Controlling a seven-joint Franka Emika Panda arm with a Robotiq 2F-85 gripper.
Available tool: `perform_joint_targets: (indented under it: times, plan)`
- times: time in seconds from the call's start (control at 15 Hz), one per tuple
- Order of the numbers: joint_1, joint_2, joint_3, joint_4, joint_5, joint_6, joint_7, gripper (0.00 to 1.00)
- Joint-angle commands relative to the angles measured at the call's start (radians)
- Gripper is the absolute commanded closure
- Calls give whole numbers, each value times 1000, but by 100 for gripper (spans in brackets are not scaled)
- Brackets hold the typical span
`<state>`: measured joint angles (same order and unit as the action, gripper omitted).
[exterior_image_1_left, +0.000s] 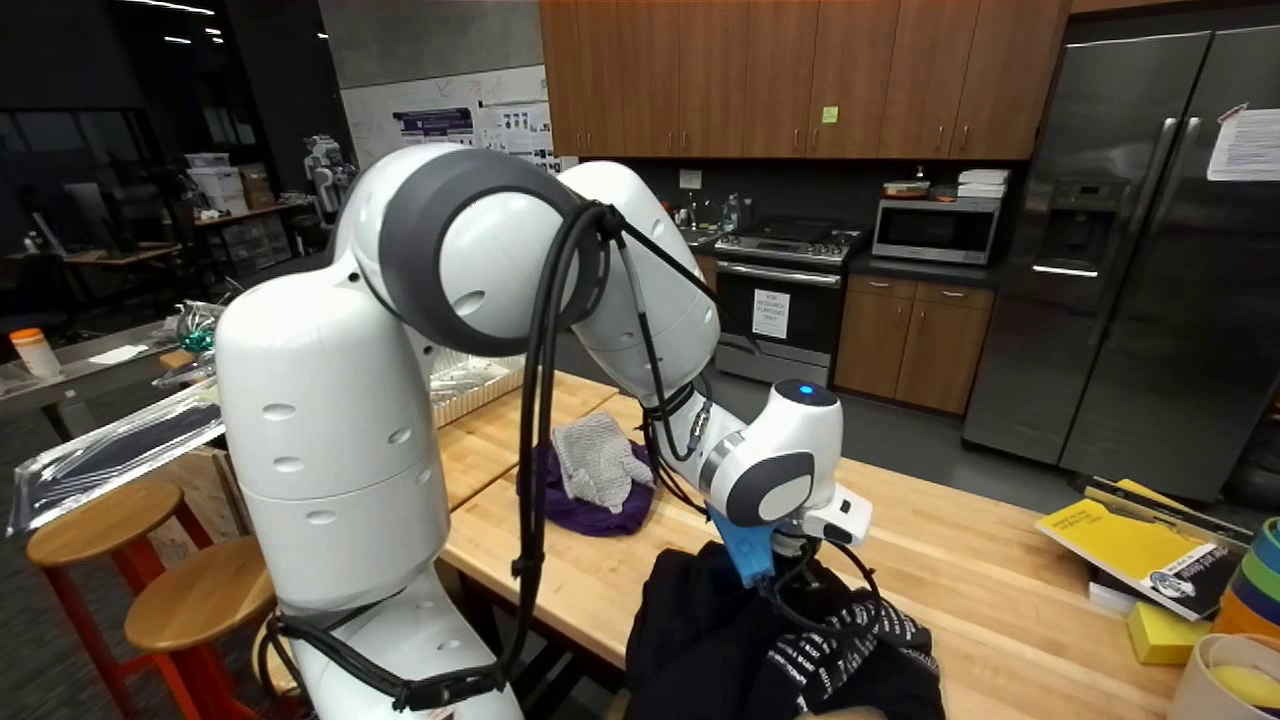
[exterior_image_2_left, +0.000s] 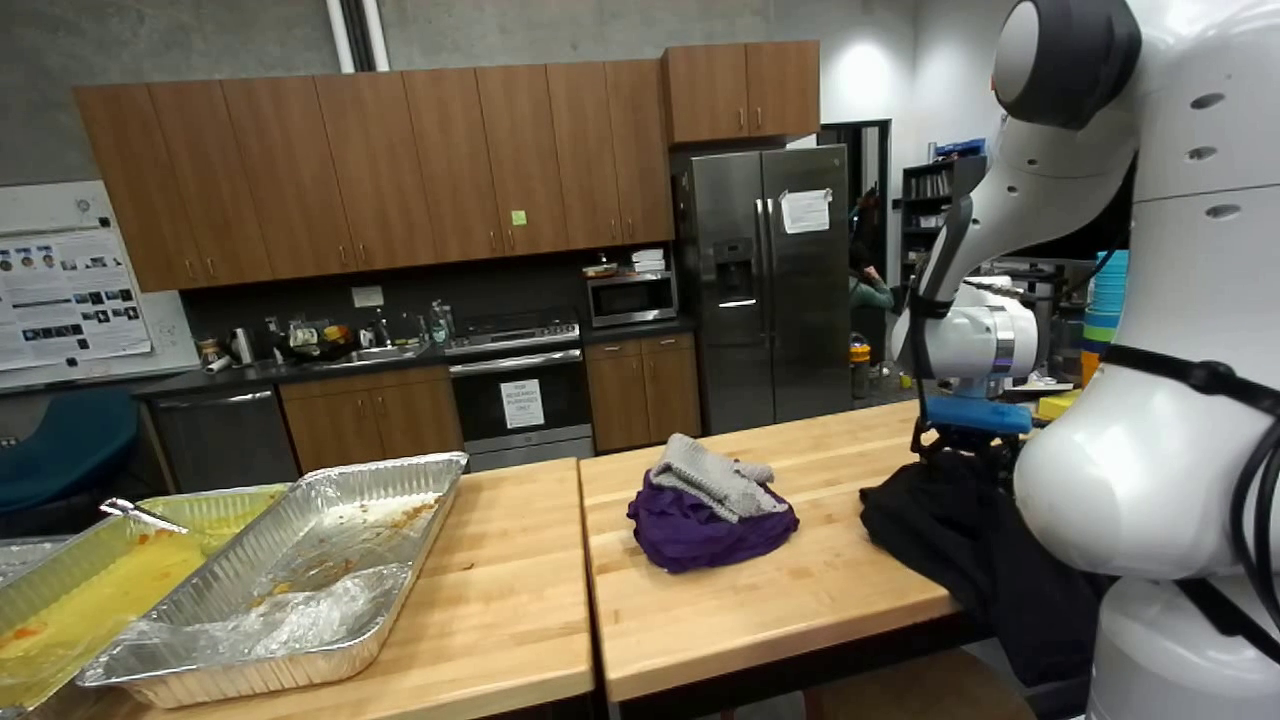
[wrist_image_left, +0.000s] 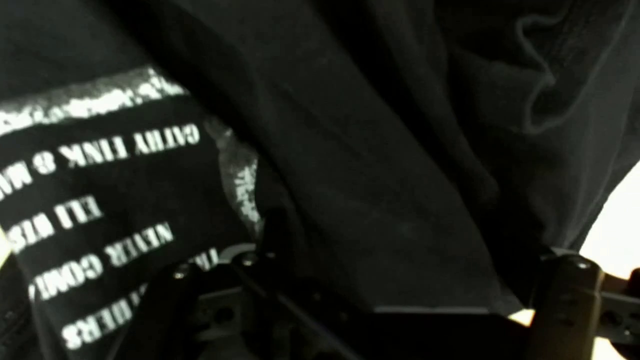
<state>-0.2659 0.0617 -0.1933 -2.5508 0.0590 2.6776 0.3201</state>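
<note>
In an exterior view, left to right: a purple cloth bundle (exterior_image_2_left: 700, 540) lies under a grey knitted cloth (exterior_image_2_left: 712, 478) on the pale wooden worktop (exterior_image_2_left: 750, 595); a black fabric garment (exterior_image_2_left: 975, 525) (white-lettered in the wrist view) drapes over the robot-side edge. The black two-fingered hand (exterior_image_2_left: 962, 450) is at the garment, released, fingers spread.

Both ext. cams face cabinets (exterior_image_1_left: 780, 85); wrist cam (v. close), black cloth (wrist_image_left: 350, 165).

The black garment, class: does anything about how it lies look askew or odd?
Yes: in an exterior view, the black garment lies rumpled, partly drooping over the edge of the wooden table, rather than spread flat or folded.
</note>
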Motion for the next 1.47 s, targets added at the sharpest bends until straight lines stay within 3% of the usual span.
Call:
perform_joint_targets:
  times: [0.0,0.27,0.6,0.93,1.4]
  plan:
    - [23,21,-19,60,-27,35,-8,0]
    - [36,12,-15,98,-28,50,-22,0]
    - [52,-86,-8,68,-4,36,-79,0]
    - [40,-229,-9,16,-47,-76,-79,0]
    - [-13,-387,25,-42,-184,-333,-28,0]
